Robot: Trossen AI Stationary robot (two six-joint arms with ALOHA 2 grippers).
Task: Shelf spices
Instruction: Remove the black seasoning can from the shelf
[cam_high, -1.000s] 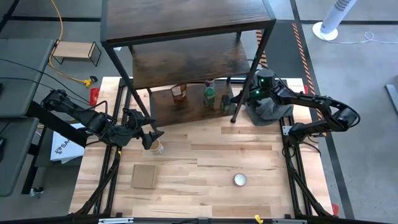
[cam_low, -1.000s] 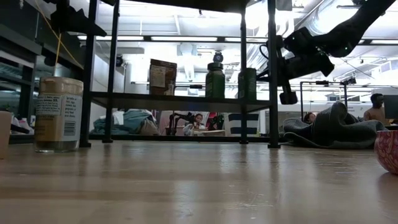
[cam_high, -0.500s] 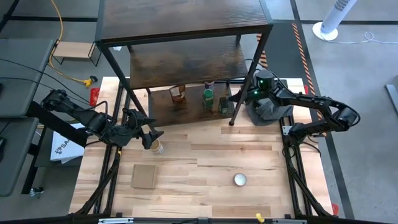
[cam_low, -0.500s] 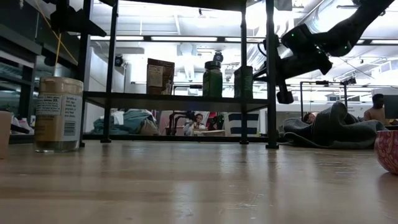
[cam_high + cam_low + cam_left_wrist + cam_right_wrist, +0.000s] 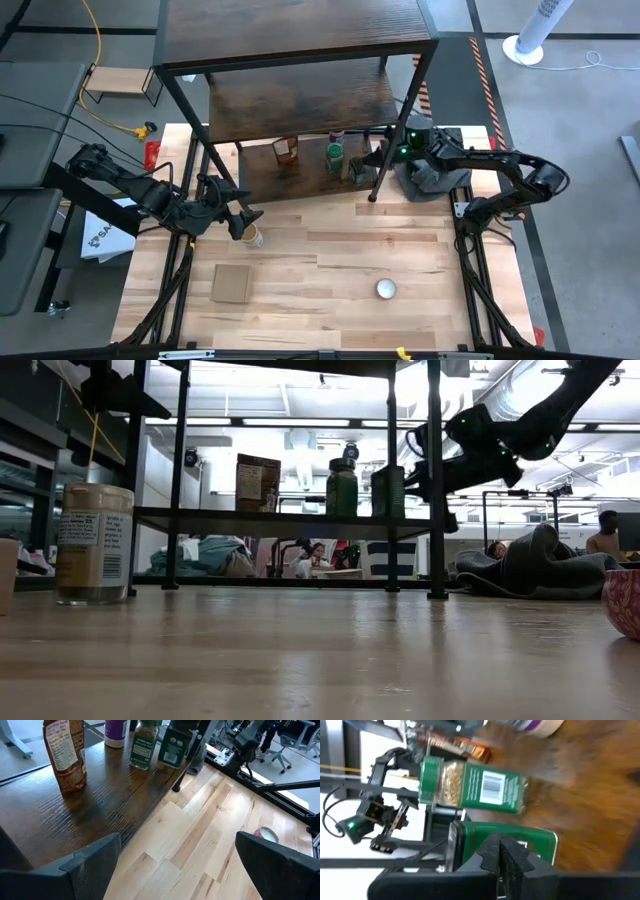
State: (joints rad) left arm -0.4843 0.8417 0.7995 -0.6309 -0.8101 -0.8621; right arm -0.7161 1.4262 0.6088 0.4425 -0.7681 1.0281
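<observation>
- Right pincer (image 5: 372,158), fingers together, has slid further in toward the shelf (image 5: 300,110), its tips now against the small dark tin (image 5: 359,168) on the lowest board.
- Left pincer (image 5: 243,218) stays spread apart, tan-lidded jar (image 5: 255,236) just beside it on the surface (image 5: 330,260).

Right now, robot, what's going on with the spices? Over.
Right gripper jaws shut, against small dark tin on shelf. Left gripper jaws open beside tan-lidded jar on the table. Shelf post close by right gripper.
</observation>
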